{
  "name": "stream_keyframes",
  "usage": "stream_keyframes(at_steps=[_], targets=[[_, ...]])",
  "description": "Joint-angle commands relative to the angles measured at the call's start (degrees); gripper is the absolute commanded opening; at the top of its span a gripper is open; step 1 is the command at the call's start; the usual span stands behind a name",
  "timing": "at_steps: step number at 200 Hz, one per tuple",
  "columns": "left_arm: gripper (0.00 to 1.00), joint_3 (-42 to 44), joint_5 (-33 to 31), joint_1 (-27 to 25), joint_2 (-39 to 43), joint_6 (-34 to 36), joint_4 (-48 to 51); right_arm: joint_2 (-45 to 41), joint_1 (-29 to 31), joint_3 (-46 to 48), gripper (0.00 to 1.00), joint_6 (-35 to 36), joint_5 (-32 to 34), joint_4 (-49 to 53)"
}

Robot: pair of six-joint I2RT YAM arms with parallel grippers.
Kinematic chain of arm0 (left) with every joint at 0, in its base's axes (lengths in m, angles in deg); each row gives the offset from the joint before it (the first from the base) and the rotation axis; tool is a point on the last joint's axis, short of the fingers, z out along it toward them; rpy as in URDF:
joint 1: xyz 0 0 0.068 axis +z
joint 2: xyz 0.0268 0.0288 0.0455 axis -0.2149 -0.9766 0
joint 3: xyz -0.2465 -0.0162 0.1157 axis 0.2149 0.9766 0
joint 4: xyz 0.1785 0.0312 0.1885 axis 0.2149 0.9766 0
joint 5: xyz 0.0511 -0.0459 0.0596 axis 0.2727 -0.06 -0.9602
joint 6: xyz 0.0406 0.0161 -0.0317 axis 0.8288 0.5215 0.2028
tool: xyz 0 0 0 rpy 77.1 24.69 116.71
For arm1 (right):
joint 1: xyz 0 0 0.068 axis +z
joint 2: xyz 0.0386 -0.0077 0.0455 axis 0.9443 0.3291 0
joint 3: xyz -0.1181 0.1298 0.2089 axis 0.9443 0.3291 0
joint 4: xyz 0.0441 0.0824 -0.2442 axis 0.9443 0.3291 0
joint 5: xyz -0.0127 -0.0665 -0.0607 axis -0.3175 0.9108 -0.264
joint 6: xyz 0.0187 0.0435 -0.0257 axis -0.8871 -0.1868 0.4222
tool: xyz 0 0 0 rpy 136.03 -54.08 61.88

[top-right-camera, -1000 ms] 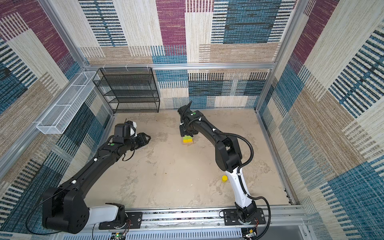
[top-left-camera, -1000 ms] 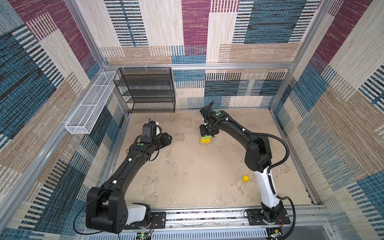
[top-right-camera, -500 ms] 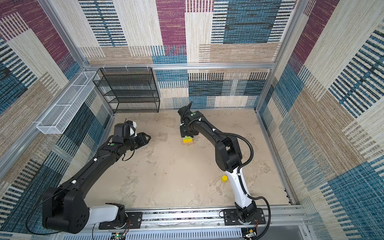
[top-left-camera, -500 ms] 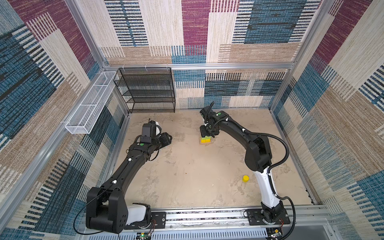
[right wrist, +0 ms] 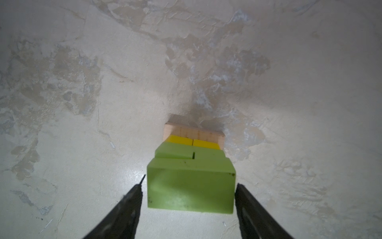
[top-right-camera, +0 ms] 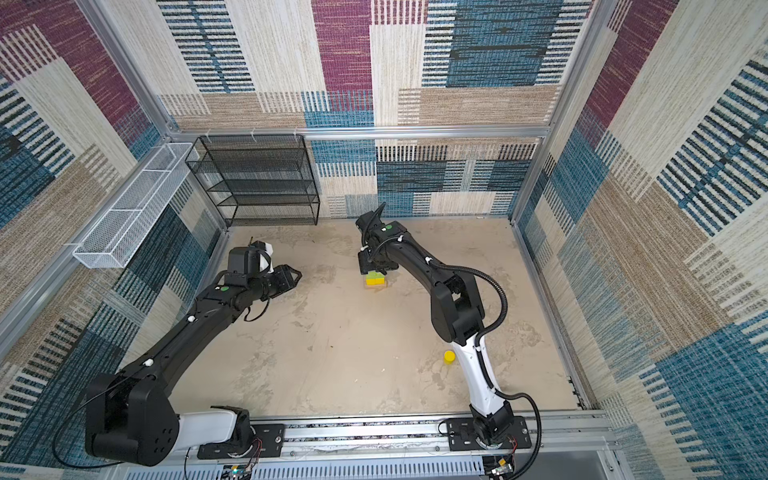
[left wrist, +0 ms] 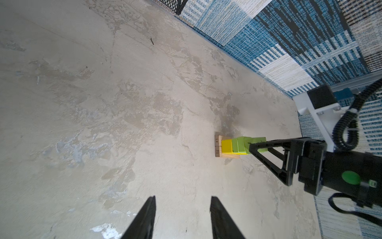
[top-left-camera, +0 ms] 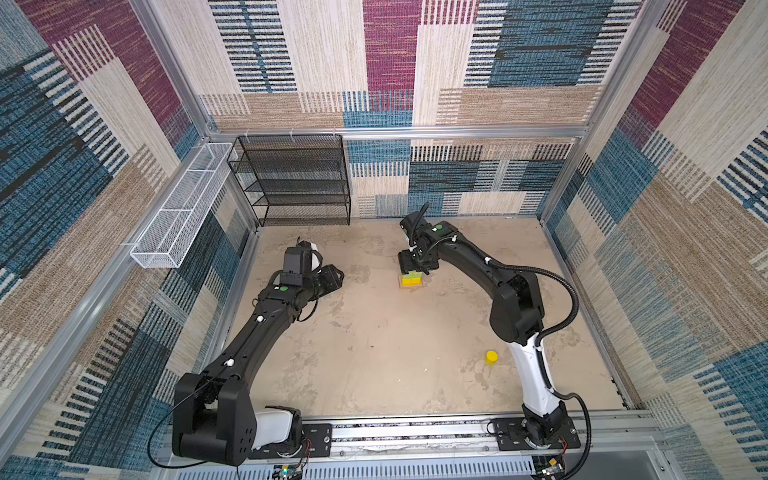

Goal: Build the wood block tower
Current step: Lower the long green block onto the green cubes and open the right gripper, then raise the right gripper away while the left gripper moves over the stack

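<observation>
The wood block tower (top-left-camera: 411,280) (top-right-camera: 375,280) stands on the floor behind the middle. It has tan bars (right wrist: 194,132) at the base, two yellow cubes (right wrist: 179,140) on them, and lime-green pieces (left wrist: 240,144) stacked above. My right gripper (top-left-camera: 411,266) (right wrist: 190,184) points down over the tower and is open. Its fingers stand just off the two sides of the top green block (right wrist: 191,194), which rests on the stack. A short yellow cylinder (top-left-camera: 491,357) (top-right-camera: 449,356) lies alone by the right arm's base. My left gripper (top-left-camera: 336,276) (left wrist: 183,197) is open and empty, to the tower's left.
A black mesh shelf (top-left-camera: 297,183) stands against the back wall at the left. A white wire basket (top-left-camera: 178,208) hangs on the left wall. Patterned walls close in the sandy floor (top-left-camera: 374,353) on three sides.
The right gripper's jaws have spread apart off the top green block. Neither arm has visibly shifted, and the left gripper is unchanged.
</observation>
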Motion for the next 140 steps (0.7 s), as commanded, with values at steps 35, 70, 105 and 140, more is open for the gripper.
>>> stream_keyframes(at_steps=[35, 70, 105, 140], targets=[[0.47, 0.22, 0.63, 0.29, 0.12, 0.11, -1.05, -0.72, 0.03, -1.06, 0.73, -0.65, 0.07, -0.16], [0.47, 0.31, 0.72, 0.38, 0.18, 0.20, -0.99, -1.77, 0.03, -0.17, 0.79, -0.96, 1.34, -0.36], [0.47, 0.38, 0.72, 0.48, 0.18, 0.19, -1.02, -4.21, 0.03, 1.13, 0.88, -1.26, 1.37, -1.70], [0.47, 0.38, 1.48, 0.56, 0.04, 0.11, -1.34, -9.08, 0.03, 5.20, 0.92, -1.63, 1.53, -4.36]])
